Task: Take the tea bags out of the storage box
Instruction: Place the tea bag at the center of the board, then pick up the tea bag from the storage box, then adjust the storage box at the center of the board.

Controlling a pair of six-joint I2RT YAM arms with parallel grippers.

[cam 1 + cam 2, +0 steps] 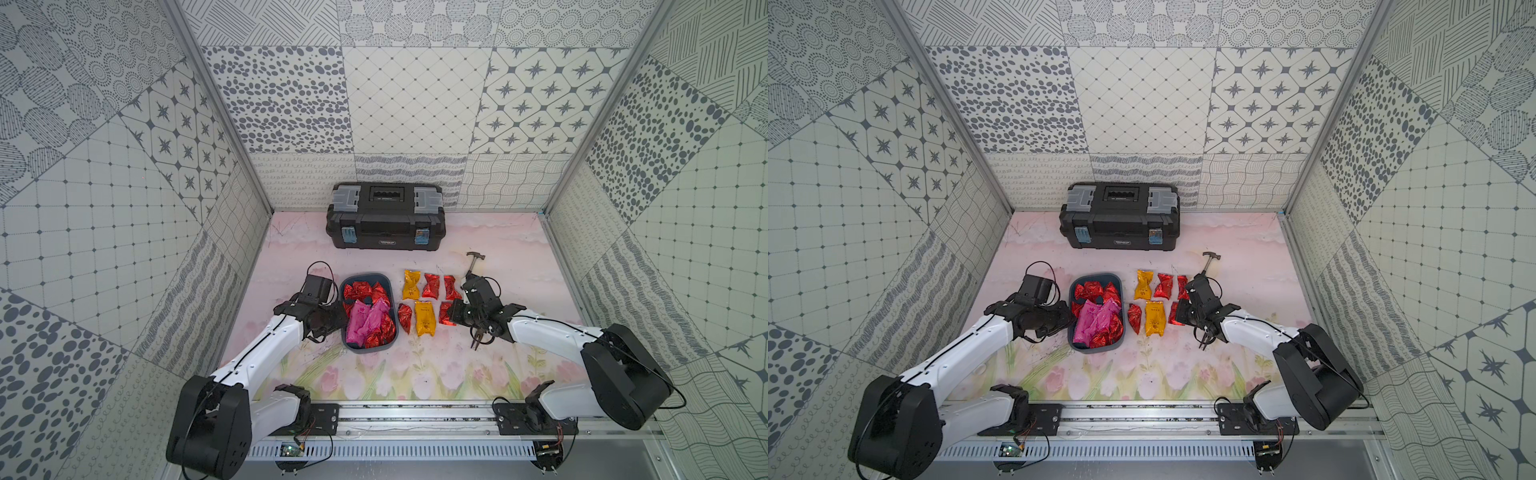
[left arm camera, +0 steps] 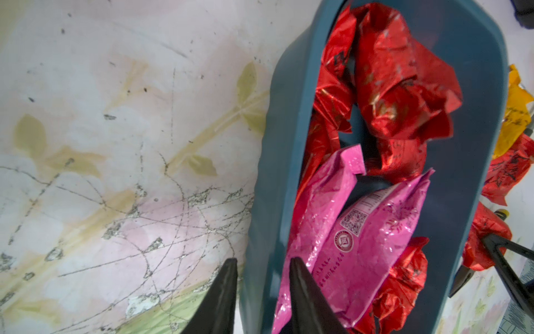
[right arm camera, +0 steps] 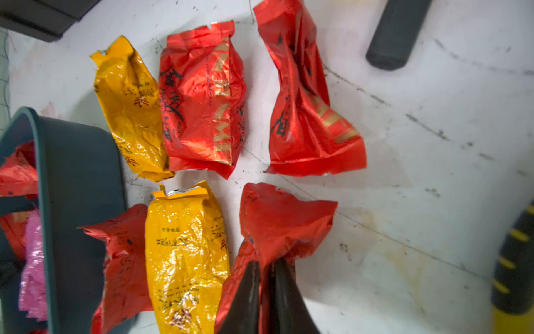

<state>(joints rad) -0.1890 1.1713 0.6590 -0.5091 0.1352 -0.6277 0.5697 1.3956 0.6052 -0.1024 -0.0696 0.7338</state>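
Light, crinkly, slippery tea bags [image 1: 368,318] fill the box [image 1: 348,347]; pinch crimped ends. Left gripper [image 2: 263,292] straddles its left wall, apart; right gripper [image 3: 264,292] pinches a red bag [image 3: 284,222]

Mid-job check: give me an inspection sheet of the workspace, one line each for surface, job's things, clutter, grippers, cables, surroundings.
Surface: table, floral print, scuffed and scratched.
Job's things: storage box holds red and pink tea bags; six bags, four red and two yellow, lie in two rows beside it.
Clutter: closed toolbox at the back; hammer and pliers near the right arm.
Grippers: left gripper straddles the box wall, one finger inside against a pink bag, not shut; right gripper pinches a red bag lying on the table.
Cables: black leads loop at both wrists.
Surroundings: patterned walls on three sides.
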